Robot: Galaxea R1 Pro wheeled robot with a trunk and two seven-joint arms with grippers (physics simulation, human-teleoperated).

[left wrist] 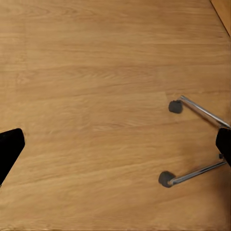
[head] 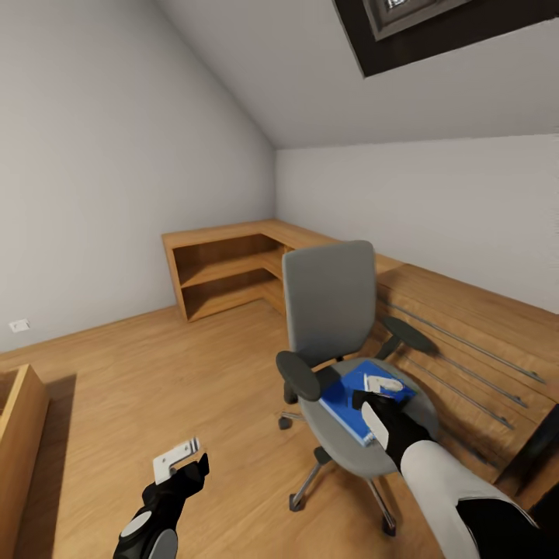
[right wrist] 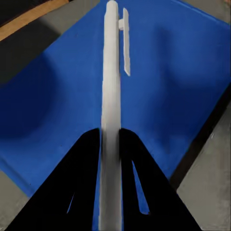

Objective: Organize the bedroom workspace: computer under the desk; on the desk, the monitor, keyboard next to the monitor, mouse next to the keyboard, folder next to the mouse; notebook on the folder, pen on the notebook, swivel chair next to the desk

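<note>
The grey swivel chair (head: 330,307) stands on the wood floor in the middle of the bedroom. On its seat lies the bright-blue folder (head: 345,397). My right gripper (head: 382,383) hovers just over the folder, shut on the pale pen (right wrist: 111,86), which lies lengthwise between the black fingers (right wrist: 79,192) above the blue folder (right wrist: 178,72). A dark strip runs along one folder edge; I cannot tell what it is. My left gripper (head: 186,463) hangs open over bare floor, left of the chair's castors (left wrist: 166,179). Desk, monitor, keyboard, mouse, computer and notebook are out of view.
Low wooden shelving (head: 225,268) runs along the far wall and the right wall behind the chair. A wooden unit (head: 19,435) stands at the left edge. A dark shape (head: 536,450) sits at the lower right. Open floor (head: 155,373) lies left of the chair.
</note>
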